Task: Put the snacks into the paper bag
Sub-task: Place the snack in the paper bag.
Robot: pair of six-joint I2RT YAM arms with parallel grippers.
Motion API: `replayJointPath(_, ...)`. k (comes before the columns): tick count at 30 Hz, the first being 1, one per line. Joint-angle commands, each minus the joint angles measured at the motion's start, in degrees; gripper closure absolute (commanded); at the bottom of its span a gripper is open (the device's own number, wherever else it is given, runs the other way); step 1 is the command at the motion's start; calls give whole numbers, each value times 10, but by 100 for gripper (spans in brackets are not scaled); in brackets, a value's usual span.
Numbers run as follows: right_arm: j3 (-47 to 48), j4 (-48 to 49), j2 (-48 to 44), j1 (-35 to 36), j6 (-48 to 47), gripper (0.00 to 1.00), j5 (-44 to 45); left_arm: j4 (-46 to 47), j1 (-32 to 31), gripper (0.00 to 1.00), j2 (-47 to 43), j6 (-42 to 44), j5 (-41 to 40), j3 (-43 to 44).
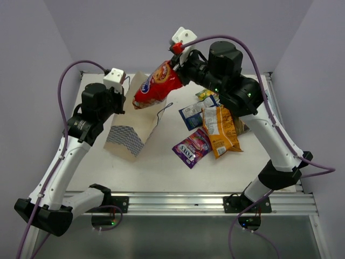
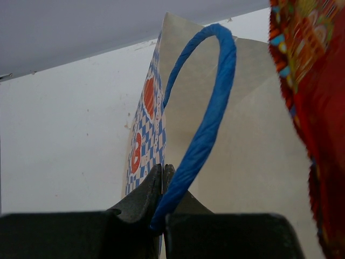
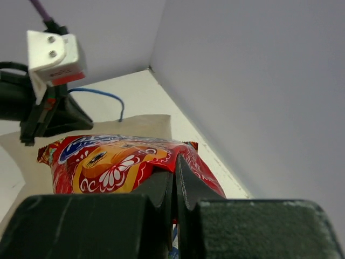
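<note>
The paper bag (image 1: pixel 128 137) lies tilted at the table's left, its mouth facing up and right. My left gripper (image 1: pixel 123 93) is shut on the bag's rim (image 2: pixel 161 108), beside the blue cord handle (image 2: pixel 207 124), which loops up past the fingers. My right gripper (image 1: pixel 175 63) is shut on the top edge of the red cookie bag (image 1: pixel 156 86). That bag hangs in the air just above the paper bag's mouth (image 3: pixel 140 125). In the right wrist view the jaws (image 3: pixel 176 162) pinch the red foil (image 3: pixel 108 164).
More snacks lie to the right of the bag: an orange chip bag (image 1: pixel 220 131), a purple pack (image 1: pixel 192 147), a light-blue bag (image 1: pixel 192 115) and a yellow-green pack (image 1: pixel 205 95). Walls close in the back and both sides.
</note>
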Motion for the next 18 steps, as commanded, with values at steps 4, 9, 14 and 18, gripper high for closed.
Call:
replayJointPath(4, -16, 68, 9, 24, -13, 100, -90, 10, -4, 100, -10, 12, 13, 24)
replayJointPath(9, -82, 92, 11, 37, -4, 100, -86, 11, -4, 100, -17, 10, 19, 23)
replayJointPath(14, -109, 98, 24, 49, -3, 100, -75, 15, -4, 100, -21, 9, 25, 17)
replayJointPath(18, -120, 93, 38, 56, -1, 100, -58, 16, -4, 100, -28, 8, 21, 11)
